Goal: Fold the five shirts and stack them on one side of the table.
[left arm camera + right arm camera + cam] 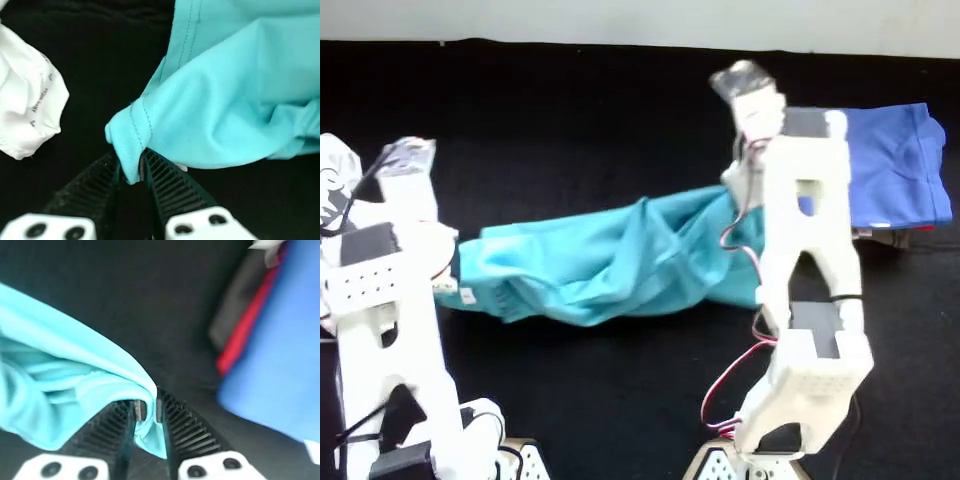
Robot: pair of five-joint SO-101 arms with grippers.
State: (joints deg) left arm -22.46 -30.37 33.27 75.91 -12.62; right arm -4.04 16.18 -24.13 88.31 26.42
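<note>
The left gripper [131,170] was clamped on one end of the teal shirt [610,265], which lay bunched across mid-table; the right gripper [147,412] was clamped on the other. Even tension was judged needed to flatten it.

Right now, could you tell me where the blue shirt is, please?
In the high view, the blue shirt lies at the right of the table, just beyond the teal shirt.
</note>
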